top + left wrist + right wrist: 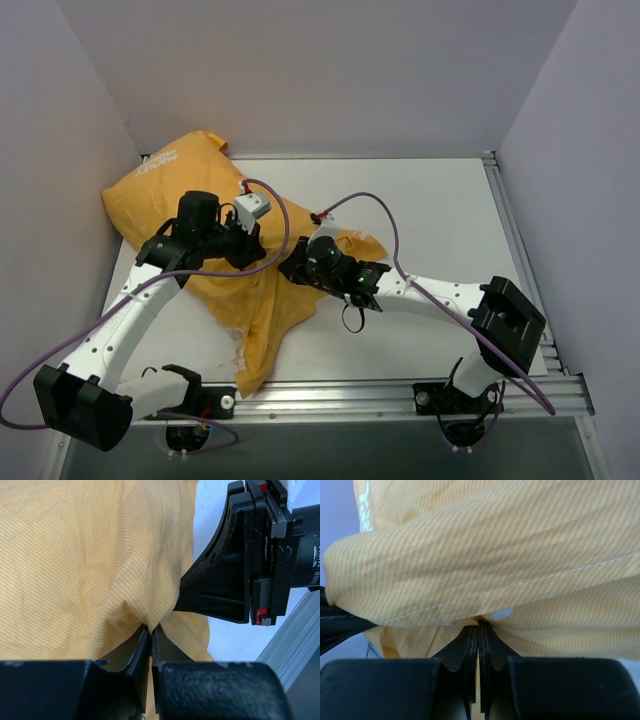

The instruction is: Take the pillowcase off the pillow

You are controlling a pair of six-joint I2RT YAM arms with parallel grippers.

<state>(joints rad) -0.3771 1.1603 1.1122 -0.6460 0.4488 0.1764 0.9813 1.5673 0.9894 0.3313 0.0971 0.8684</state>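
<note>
between the tips of the left pincer (pixel 150 627) sits a small pleat of the pillowcase (pixel 90 565), so it is clenched on cloth, though only by a thin nip, with a narrow slit showing between its fingers (pixel 135 655). the right pincer (pixel 479 622) is clamped tight on another fold just below the hem (pixel 520 585), a sliver of yellow showing down between its jaws. the 2 pincers sit close side by side, the right one just to the right of the left one's tips, both biting near the middle of the case. the main risk, as i judge it, is that such shallow pinches slide off the smooth weave once either pincer pulls, leaving the case where it lies. a 2nd risk is that a nip has caught both layers, or the pillow under them, so a pull drags everything across the table (pixel 440 210) rather than peeling cloth from stuffing. a 3rd is that the 2 pincers, this near each other, knock together or snag the purple cable (pixel 395 240). beyond and to the left of the left pincer the case is plump and full, with white lettering (pixel 158 165) near its far corner; the pillow is hidden inside and i cannot see any of it. on the near side of the pincers the case trails off flat, limp and crumpled. it is bright orange-yellow with fine stripes and white stitching.
</note>
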